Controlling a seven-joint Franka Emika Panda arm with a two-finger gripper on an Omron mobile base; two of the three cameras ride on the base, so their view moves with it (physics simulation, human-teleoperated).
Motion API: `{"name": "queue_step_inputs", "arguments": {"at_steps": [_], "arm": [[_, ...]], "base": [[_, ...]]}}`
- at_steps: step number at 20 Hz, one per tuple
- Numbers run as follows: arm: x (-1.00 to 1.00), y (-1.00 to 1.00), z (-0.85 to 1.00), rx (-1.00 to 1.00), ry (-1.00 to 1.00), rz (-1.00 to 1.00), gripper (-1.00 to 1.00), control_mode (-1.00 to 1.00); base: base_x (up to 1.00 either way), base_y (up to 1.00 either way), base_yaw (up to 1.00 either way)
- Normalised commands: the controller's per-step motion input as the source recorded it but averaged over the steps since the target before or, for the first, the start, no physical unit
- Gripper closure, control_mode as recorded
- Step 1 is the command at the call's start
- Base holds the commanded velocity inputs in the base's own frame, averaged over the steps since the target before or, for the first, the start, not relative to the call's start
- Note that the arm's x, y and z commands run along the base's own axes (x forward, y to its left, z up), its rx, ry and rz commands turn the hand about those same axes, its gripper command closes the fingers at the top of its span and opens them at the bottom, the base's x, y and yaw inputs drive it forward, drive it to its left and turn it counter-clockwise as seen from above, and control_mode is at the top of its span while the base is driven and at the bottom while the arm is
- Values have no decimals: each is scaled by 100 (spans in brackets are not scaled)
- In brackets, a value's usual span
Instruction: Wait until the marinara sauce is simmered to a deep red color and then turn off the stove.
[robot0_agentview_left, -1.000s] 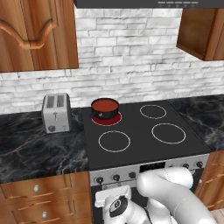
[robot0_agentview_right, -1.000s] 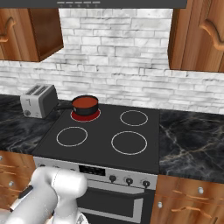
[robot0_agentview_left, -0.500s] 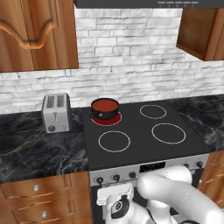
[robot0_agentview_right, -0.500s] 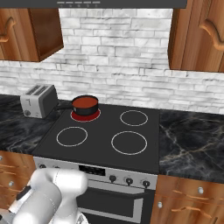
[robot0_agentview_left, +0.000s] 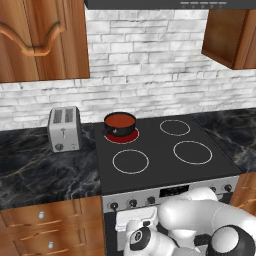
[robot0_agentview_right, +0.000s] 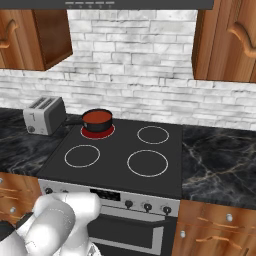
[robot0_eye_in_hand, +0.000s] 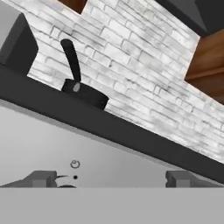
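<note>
The marinara sauce (robot0_agentview_left: 120, 120) sits as a smooth red disc inside a small black saucepan (robot0_agentview_left: 119, 125) on the back left burner (robot0_agentview_left: 120, 135) of the stove (robot0_agentview_left: 165, 165), and that burner glows red under the pan. Seen from the right side, the sauce (robot0_agentview_right: 97, 118) looks a strong red, and the pan's short handle (robot0_agentview_right: 73, 120) points left toward the silver toaster (robot0_agentview_right: 44, 115), which stands on the dark marble counter (robot0_agentview_right: 220, 165) just beside the cooktop. The other three burners show as plain white rings on the black glass.

Along the steel front panel (robot0_agentview_left: 170, 192) runs a row of small dark knobs (robot0_agentview_left: 133, 203). The white arm is bent down low in front of that panel, below the counter edge, with its wrist near the left-hand knobs.

From the hand's own camera, the gripper (robot0_eye_in_hand: 111, 179) is spread wide with nothing between its two dark fingertips (robot0_eye_in_hand: 41, 178), which stand far apart against the grey panel. A small ringed mark (robot0_eye_in_hand: 75, 164) shows on the panel just above and between them; it may be a knob symbol, though the view is too close and tilted to be sure. Above the panel's dark edge, the saucepan (robot0_eye_in_hand: 85, 92) rises in that view with its handle (robot0_eye_in_hand: 71, 59) angled upward against the white brick wall (robot0_eye_in_hand: 144, 87).
</note>
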Motion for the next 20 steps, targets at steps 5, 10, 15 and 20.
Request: {"name": "queue_step_inputs", "arguments": {"at_steps": [5,10,15,20], "arm": [[2,-11,-40,-22,2,0,-100,-100],[10,0,0,-1,0,0,-100,-100],[27,0,0,0,0,0,-100,-100],[40,0,0,0,0,0,-100,-100]], "base": [[0,0,0],[0,0,0],[0,0,0],[0,0,0]]}}
